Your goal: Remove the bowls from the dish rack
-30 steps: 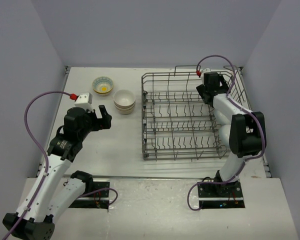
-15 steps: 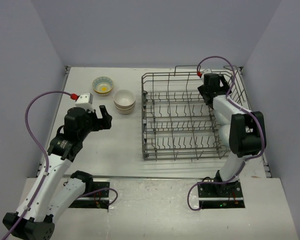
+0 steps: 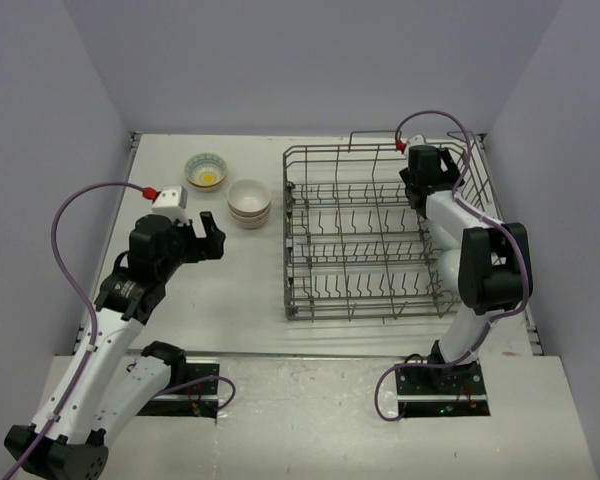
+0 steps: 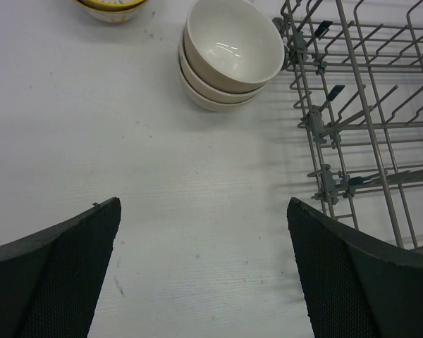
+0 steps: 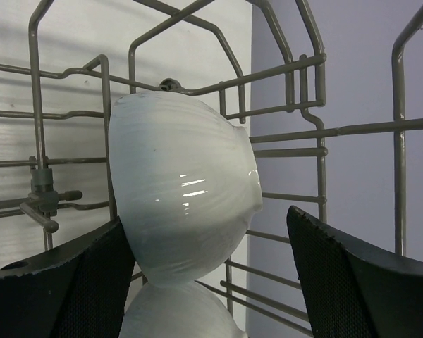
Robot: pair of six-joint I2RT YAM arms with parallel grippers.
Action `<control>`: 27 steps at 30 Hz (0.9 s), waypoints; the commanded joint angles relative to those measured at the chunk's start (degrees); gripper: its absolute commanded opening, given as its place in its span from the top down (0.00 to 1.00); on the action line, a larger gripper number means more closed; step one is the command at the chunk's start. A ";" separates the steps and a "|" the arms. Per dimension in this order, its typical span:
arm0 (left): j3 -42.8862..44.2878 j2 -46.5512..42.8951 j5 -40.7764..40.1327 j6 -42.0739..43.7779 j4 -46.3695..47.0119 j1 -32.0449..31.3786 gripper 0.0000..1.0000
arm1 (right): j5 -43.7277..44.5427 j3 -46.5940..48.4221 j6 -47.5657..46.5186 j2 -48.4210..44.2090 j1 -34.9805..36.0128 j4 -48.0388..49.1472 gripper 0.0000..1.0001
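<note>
The grey wire dish rack [image 3: 380,235] stands on the right of the table. My right gripper [image 3: 427,188] is open inside its far right corner. In the right wrist view a white bowl [image 5: 183,204] stands on its side between the tines, with my right gripper [image 5: 208,282] open around its lower part. The left pad is close against the bowl and the right pad is apart from it. A second white bowl [image 5: 176,313] lies just below. A stack of beige bowls [image 3: 249,202] and a patterned bowl [image 3: 206,171] sit on the table left of the rack. My left gripper [image 3: 212,235] is open and empty near the stack [image 4: 229,56].
The rack's left wall [image 4: 359,120] is close on the right of my left gripper [image 4: 204,274]. The patterned bowl [image 4: 113,7] shows at the top edge of the left wrist view. Grey walls enclose the table on three sides.
My right gripper has shifted slightly toward the rack's far right corner. The left arm and the bowls on the table have not moved.
</note>
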 commanded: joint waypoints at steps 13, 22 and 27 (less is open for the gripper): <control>-0.20 -0.88 1.59 1.35 2.60 -0.78 0.00 | 5.48 -0.61 -4.26 1.34 -0.92 8.92 0.37; -0.21 -0.97 1.94 1.44 2.68 -0.96 0.00 | 8.55 -2.10 -5.31 0.12 -0.83 12.70 0.39; -0.21 -0.97 2.12 1.44 2.68 -1.05 0.00 | 9.61 -2.46 -6.02 -1.29 -0.83 13.93 0.40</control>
